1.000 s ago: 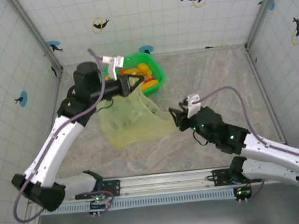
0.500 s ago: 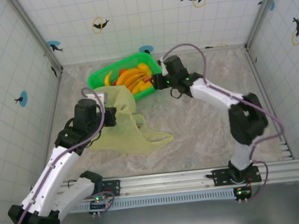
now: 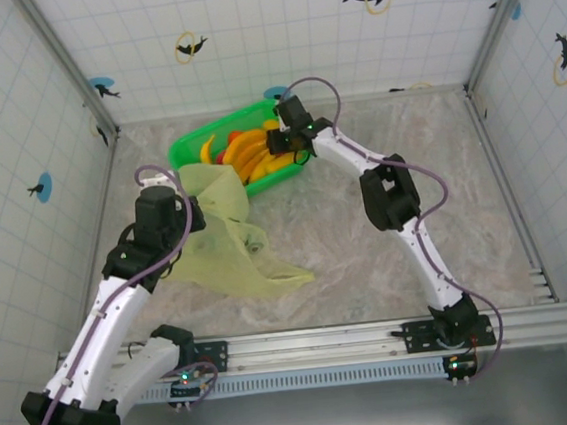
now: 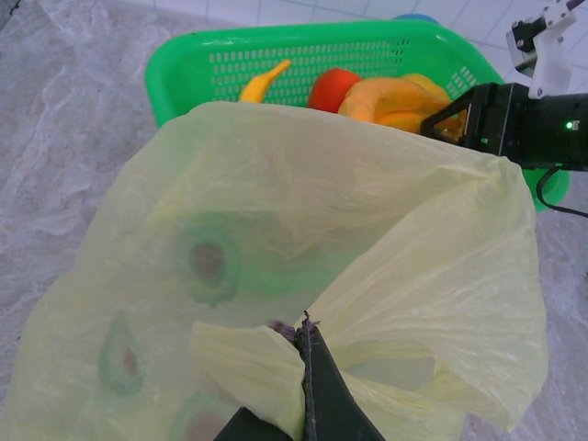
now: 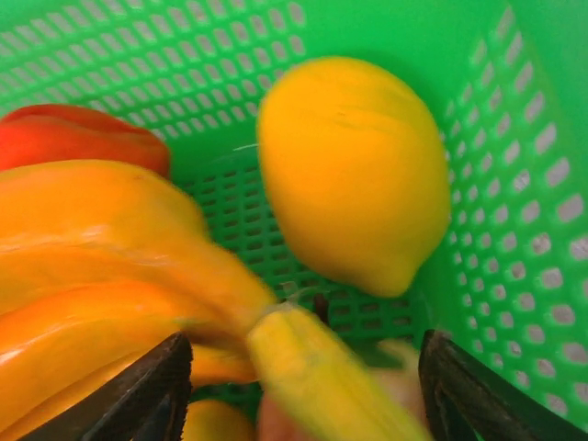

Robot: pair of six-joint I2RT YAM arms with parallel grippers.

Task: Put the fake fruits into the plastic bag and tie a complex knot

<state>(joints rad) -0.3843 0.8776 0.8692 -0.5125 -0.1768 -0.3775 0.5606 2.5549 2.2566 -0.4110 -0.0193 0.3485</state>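
Surroundings: white tiled walls (image 3: 276, 32) with dolphin stickers closing round a marbled table (image 3: 481, 173).
Container: green basket (image 3: 178, 142) sitting at upper centre of the top view, close to the back wall.
Fruits: fake fruits (image 3: 247, 151) lying heaped in the basket; right wrist view showing a lemon-shaped yellow one (image 5: 354, 170) at upper centre, a red one (image 5: 73, 138) at upper left and orange bananas (image 5: 92, 239) at left.
Bag: plastic bag (image 3: 222, 249) spreading over the table left of centre, its upper edge overlapping the basket's near rim.
Left arm: left gripper (image 4: 306, 335) pinching tight on a fold of the bag's edge, at bottom centre of the left wrist view.
Right arm: right gripper (image 5: 303, 395) hanging inside the basket, fingers standing well apart on either side of a blurred yellow banana (image 5: 317, 367); contact impossible to tell.
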